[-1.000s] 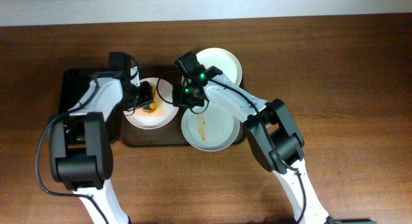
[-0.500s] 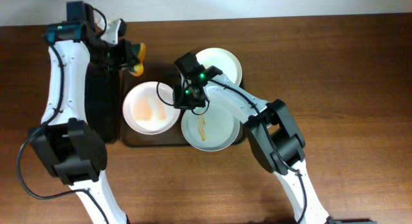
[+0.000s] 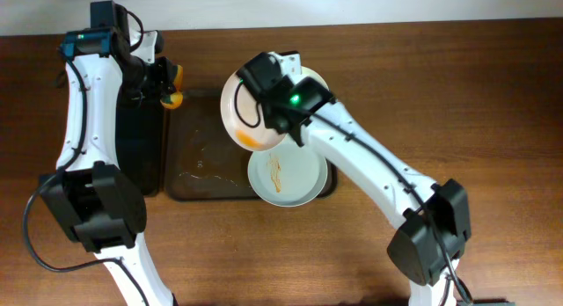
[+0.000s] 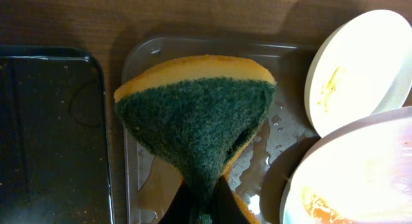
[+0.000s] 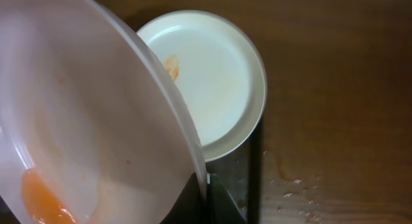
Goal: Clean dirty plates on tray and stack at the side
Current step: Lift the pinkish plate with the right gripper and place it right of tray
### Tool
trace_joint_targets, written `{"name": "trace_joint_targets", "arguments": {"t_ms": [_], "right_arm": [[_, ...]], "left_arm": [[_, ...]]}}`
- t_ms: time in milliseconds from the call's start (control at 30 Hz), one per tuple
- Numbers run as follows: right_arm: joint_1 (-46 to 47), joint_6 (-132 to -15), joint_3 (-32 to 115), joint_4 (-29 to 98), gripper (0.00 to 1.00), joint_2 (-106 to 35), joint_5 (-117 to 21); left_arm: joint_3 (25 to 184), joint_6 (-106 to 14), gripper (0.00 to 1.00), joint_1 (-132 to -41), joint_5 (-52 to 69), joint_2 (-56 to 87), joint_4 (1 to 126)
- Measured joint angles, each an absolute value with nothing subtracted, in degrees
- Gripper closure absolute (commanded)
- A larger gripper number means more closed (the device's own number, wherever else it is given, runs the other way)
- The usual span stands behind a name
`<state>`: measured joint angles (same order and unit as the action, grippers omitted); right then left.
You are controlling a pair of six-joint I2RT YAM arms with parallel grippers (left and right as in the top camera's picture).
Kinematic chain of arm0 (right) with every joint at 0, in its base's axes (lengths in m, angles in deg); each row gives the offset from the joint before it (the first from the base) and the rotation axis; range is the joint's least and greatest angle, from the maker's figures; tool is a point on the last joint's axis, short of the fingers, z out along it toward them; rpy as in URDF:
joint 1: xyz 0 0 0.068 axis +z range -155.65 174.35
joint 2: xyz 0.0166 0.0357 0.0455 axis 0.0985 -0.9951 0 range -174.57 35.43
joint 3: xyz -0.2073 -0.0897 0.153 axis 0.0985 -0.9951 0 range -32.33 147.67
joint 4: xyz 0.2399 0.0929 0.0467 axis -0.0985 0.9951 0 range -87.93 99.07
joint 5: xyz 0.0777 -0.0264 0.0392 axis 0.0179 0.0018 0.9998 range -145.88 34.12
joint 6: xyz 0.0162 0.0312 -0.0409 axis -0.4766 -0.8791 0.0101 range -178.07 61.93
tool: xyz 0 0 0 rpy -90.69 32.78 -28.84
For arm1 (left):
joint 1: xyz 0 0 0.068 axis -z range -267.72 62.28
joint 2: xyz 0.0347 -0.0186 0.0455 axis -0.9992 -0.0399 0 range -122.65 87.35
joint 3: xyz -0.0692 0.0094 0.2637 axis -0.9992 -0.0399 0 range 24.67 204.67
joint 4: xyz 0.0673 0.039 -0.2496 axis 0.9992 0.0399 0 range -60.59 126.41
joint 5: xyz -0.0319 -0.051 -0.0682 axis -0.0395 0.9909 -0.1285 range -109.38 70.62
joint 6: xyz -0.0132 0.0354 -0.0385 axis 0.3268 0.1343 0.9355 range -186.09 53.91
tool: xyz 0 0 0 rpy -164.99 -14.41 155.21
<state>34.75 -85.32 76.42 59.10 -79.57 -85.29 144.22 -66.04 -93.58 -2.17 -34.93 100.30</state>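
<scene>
My right end effector (image 5: 209, 201) is pinched down on the rim of a white plate (image 3: 239, 112), which I've got up off the tray (image 3: 207, 156) and tipped steeply. Orange sauce is pooled at its low edge, so I'd say it isn't clean yet.

My left end effector (image 4: 199, 208) is clamped on the sponge (image 4: 196, 118), yellow face outward, above the gap between the black tray (image 3: 141, 139) and the brown one.

Seen from overhead, the plate sits at about 3 o'clock from the sponge, near but not touching. Its dirty face looks turned toward the left arm, so that's the nearer arm for a wipe.

At 5 o'clock from the lifted plate, the bluish plate (image 3: 290, 178) rests on the tray's corner with one streak. The tray floor looks wet. For stacking, there's bare counter (image 3: 457, 95) at the tray's 3 o'clock.
</scene>
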Motion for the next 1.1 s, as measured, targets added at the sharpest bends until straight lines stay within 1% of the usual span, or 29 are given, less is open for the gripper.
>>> {"name": "trace_joint_targets", "arguments": {"t_ms": [33, 167, 333, 467, 533, 667, 867, 967, 1067, 1100], "right_arm": [[35.5, -85.2, 76.4, 58.9, 0.96, -79.6, -86.8], [40.3, -85.0, 76.4, 55.7, 0.96, -79.6, -100.1], [42.9, -84.9, 76.4, 54.2, 0.96, -79.6, -113.0], [44.4, -84.8, 76.4, 53.0, 0.96, -79.6, -122.4], [45.3, -84.8, 76.4, 52.4, 0.96, -79.6, -126.2], [46.4, -84.9, 76.4, 51.9, 0.96, -79.6, -129.5], [46.4, -84.8, 76.4, 51.7, 0.96, -79.6, -129.5], [46.3, -84.9, 76.4, 52.1, 0.96, -79.6, -124.7], [43.5, -84.9, 76.4, 57.5, 0.96, -78.6, -109.2], [40.4, -85.0, 76.4, 60.1, 0.96, -77.6, -101.0]], "left_arm": [[143.9, -66.0, 0.99, -93.6, -2.2, -34.9, 100.1], [137.1, -63.6, 0.99, -93.6, -2.3, -34.9, 96.7], [131.8, -62.4, 0.99, -92.6, -2.3, -34.9, 94.6], [126.8, -62.0, 0.99, -89.8, -2.1, -34.9, 90.3], [125.4, -62.0, 0.99, -89.6, -2.1, -34.9, 89.7], [125.1, -62.0, 0.99, -89.7, -2.1, -34.9, 89.6], [125.1, -62.0, 0.99, -89.7, -2.1, -34.9, 89.3], [125.1, -62.0, 0.99, -89.7, -2.1, -34.9, 89.2], [125.1, -62.0, 0.99, -89.7, -2.1, -34.9, 89.1], [125.1, -62.0, 0.99, -89.7, -2.1, -34.9, 89.1]]}}
